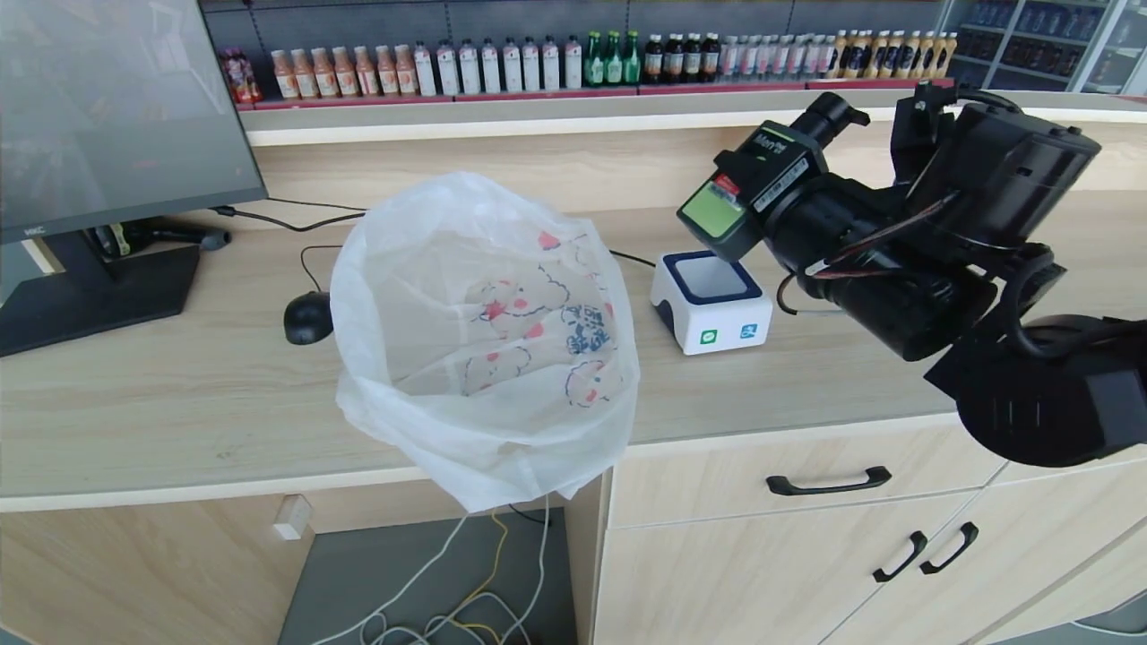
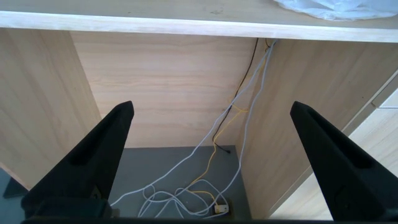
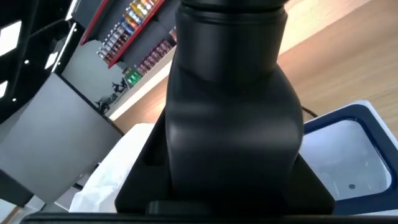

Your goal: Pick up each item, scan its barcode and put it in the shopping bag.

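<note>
I find the right gripper (image 1: pixel 797 224) clamped on the dark item (image 1: pixel 714 211), held in the air above the scanner (image 1: pixel 711 300) and a little to its right. The scanner stands on the counter (image 1: pixel 161 385) just beside the shopping bag (image 1: pixel 484 331). The left gripper (image 2: pixel 211 112) hangs below the counter edge, jaws spread, nothing between them. Step in hand, in my judgement: scanning. The item carries 1 green panel, 1 small red mark and 1 white strip that appears to be the barcode, though I cannot confirm this from the head view. That strip faces up and toward me, away from the scanner's glass. I would roll the wrist to bring the strip down over the window, hold it level, near and steady, then carry it left over the bag's open mouth. The scanner front shows 2 small icons, 1 green and 1 blue. The bag bears cartoon prints in red and blue. Lettering on the item is small, and I leave it unrecorded.
</note>
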Robot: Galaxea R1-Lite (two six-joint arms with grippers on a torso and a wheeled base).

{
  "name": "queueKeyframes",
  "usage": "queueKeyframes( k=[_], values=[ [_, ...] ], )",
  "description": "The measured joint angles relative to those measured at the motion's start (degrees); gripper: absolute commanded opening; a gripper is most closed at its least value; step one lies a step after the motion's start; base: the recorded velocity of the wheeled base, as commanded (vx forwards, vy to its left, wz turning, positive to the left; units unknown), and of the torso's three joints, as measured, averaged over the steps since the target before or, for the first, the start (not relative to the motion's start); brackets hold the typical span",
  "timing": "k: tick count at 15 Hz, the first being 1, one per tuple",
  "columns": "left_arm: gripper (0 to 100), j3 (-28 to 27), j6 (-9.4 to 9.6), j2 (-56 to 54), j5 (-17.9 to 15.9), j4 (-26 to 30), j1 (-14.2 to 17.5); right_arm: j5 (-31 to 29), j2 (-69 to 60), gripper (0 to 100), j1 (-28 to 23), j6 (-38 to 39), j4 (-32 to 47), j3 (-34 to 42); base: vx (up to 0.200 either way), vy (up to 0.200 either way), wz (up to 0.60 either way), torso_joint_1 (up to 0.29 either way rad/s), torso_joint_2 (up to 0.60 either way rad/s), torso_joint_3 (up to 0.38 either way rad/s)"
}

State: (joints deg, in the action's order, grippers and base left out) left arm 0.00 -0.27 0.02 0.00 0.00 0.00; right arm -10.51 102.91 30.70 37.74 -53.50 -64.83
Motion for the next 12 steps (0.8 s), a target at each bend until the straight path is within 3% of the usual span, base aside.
queueKeyframes(
  k=[12],
  values=[
    [100, 0.00, 0.02, 0.00, 0.00, 0.00, -0.02, 0.13, 9.18, 0, -4.11, 3.72, -0.04, -5.29, 0.000, 0.000, 0.00, 0.000, 0.00, 0.000]
  ],
)
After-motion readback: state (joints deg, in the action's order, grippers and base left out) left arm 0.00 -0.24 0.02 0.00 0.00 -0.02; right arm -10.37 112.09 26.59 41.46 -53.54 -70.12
